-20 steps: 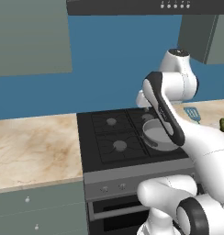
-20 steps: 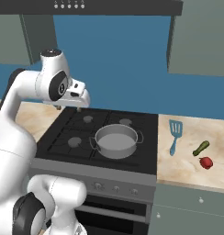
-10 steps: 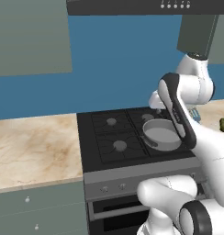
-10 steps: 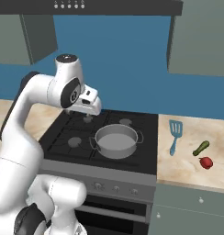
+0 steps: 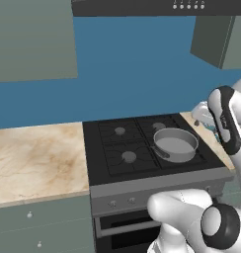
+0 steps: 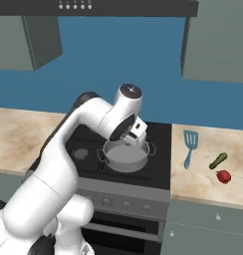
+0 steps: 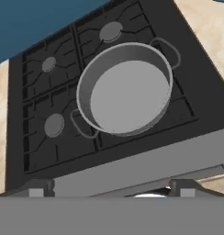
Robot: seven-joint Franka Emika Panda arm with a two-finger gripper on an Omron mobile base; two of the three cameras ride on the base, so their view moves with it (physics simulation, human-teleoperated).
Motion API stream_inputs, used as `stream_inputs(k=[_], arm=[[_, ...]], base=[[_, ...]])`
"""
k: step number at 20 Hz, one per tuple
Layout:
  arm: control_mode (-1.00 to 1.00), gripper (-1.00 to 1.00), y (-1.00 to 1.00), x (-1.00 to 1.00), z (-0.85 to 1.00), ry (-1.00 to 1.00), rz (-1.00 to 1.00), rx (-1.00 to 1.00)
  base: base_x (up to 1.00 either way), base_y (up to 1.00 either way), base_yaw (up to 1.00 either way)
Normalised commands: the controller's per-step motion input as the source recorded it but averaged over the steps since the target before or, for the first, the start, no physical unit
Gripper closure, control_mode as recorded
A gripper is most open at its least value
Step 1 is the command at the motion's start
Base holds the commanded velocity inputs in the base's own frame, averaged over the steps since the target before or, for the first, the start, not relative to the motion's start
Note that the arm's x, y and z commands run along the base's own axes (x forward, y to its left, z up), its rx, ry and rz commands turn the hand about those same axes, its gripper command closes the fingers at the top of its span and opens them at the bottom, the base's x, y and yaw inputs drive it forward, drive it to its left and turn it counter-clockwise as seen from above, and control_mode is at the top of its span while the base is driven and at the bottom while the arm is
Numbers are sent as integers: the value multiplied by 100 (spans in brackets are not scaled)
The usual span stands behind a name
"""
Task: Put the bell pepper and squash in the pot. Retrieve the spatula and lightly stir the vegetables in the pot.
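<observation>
The pot (image 6: 126,156) sits on the near right burner of the black stove (image 5: 142,153), and you see its light grey inside bare, with a small grey handle on each side. From the hand view you look straight down into the pot (image 7: 125,89), its rim round and level on the grate.

Your tool (image 6: 135,133) hangs high above the stove, well clear of the pot, with its jaws spread wide and nothing between them. The white arm arcs over the stove's left side to reach there.

The other task things lie on the marbled tabletop (image 6: 208,172) to the right of the stove. The teal-blue spatula (image 6: 189,146) lies nearest the stove, slotted head toward the far wall and handle pointing toward you. Further right, the dark green squash (image 6: 218,160) lies at a slant, and the small red bell pepper (image 6: 223,176) sits just beside its near end; you cannot tell whether the two touch. All three are well apart from the pot and from your tool.
</observation>
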Motion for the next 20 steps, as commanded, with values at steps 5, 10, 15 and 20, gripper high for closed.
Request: stream_inputs(k=[5,10,15,20], arm=[[-100,-100,-100,5,-22,2,-17,1],[-100,-100,-77,5,-11,5,-17,-6],[-100,-100,-61,20,-1,7,-16,-14],[-100,-100,-60,35,-15,14,-14,-13]], base=[[0,0,0],[0,0,0],[0,0,0],[0,0,0]])
